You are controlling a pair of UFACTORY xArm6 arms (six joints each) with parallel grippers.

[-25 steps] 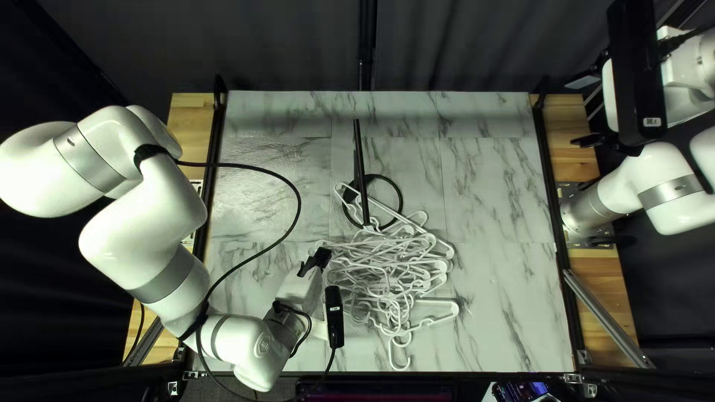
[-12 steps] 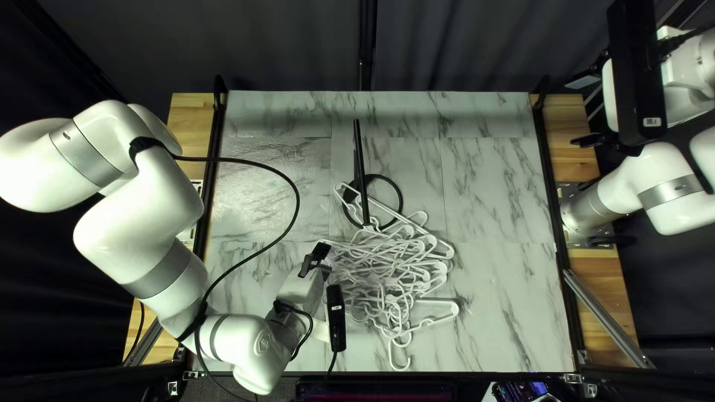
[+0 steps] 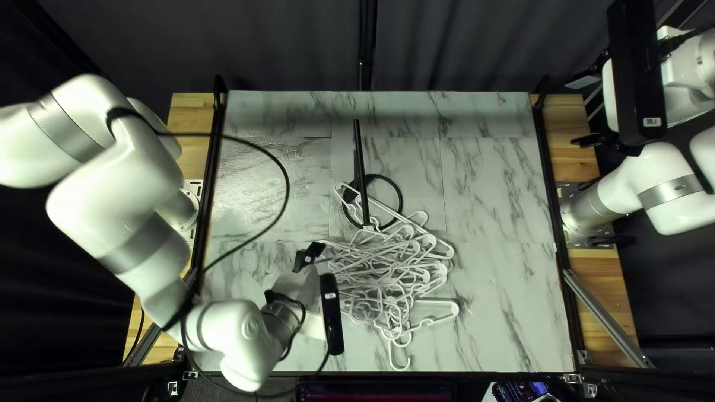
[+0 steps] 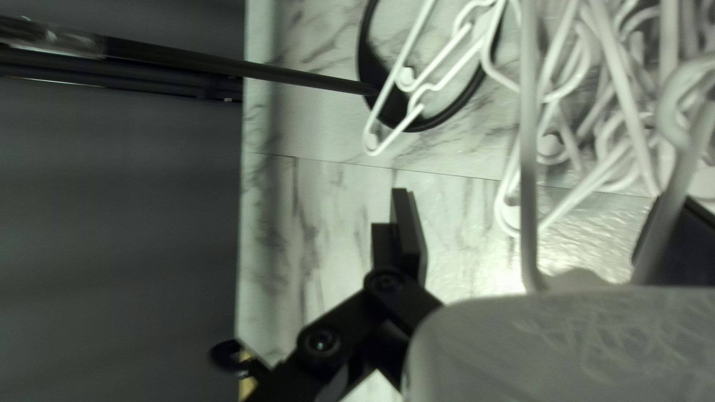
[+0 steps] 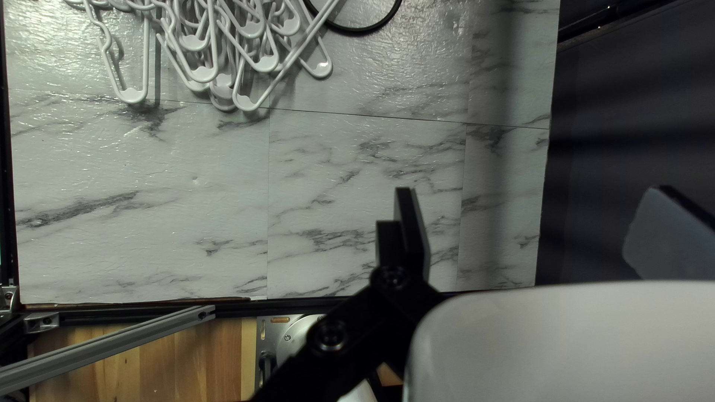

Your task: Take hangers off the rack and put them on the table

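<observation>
Left gripper [image 3: 308,257]: fingers spread wide; a white hanger [image 4: 529,149] is seen between them, contact with either finger not being determinable. The tangled hangers [image 3: 439,259] are spread on the table [image 3: 499,298] just beside this gripper, around the foot of the black rack [image 3: 360,160]. Right gripper [image 3: 578,112]: fingers likewise parted, the tangle being situated well apart, ahead and to one side.
</observation>
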